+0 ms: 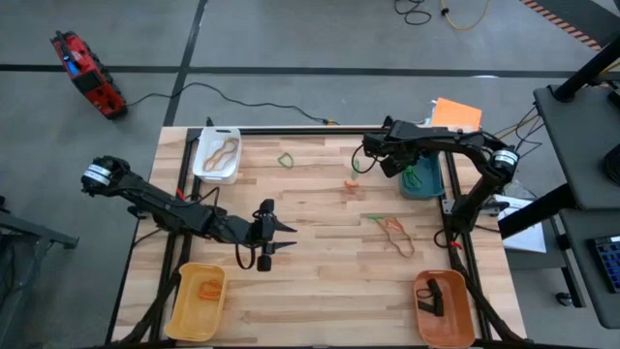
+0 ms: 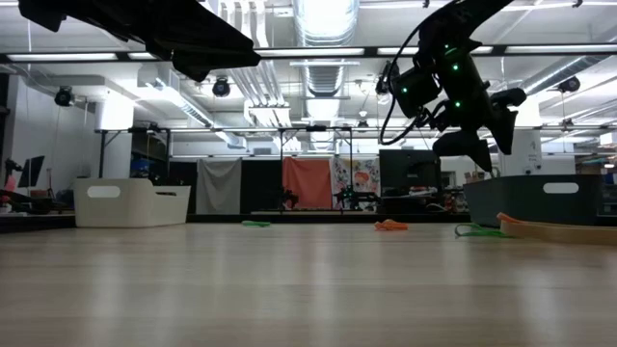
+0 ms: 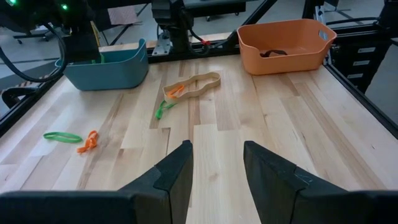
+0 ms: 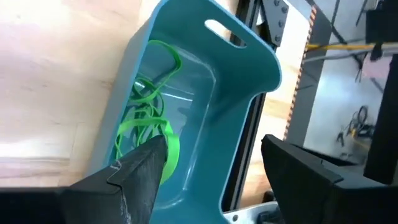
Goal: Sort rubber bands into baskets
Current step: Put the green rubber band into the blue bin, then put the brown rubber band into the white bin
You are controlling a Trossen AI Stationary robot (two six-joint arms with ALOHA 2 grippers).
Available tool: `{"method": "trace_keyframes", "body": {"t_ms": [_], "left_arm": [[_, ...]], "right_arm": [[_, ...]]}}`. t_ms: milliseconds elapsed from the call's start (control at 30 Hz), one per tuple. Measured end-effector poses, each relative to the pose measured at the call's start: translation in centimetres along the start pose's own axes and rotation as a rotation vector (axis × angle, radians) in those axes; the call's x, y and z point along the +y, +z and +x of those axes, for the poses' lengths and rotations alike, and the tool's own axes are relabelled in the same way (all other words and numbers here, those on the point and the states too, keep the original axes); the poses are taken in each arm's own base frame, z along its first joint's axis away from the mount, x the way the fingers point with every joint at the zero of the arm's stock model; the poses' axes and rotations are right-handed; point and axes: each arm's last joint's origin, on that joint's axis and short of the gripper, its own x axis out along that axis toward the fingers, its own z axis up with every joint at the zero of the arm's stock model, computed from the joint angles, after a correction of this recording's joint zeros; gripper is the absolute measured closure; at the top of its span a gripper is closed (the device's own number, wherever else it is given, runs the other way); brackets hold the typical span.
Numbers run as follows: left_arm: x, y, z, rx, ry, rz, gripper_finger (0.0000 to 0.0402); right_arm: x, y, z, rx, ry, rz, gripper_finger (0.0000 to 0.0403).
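Four baskets stand at the table's corners: white holding a tan band, teal, yellow holding an orange band, orange holding a black band. Loose rubber bands lie on the wood: two green ones, an orange one, and a tan, orange and green cluster. My left gripper hovers open over the table's middle, nothing between its fingers. My right gripper stands open above the teal basket, where green bands lie. My right gripper stands open, slanting down over the teal basket. A broad green loop shows right beside one fingertip, and I cannot tell whether they touch.
Black frame rails run along the table's left, right and far edges. A red tool lies on the floor beyond the far left corner. Bare wood lies between the two near baskets.
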Motion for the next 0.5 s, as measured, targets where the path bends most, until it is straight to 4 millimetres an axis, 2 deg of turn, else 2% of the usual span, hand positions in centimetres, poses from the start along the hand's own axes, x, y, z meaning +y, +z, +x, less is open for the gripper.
{"method": "trace_keyframes", "body": {"t_ms": [33,133,500], "left_arm": [[0.00,0.00,0.00,0.000,0.000,0.000,0.0274],[0.00,0.00,0.00,0.000,0.000,-0.003,0.0274],[-0.01,0.00,0.00,0.000,-0.002,-0.003,0.0274]], "right_arm": [[0.03,-0.07,0.07,0.006,0.002,0.016,0.0145],[0.33,-0.42,0.21,0.056,0.045,-0.094,0.0145],[0.92,-0.13,0.13,-0.068,0.038,0.101,0.0145]]}}
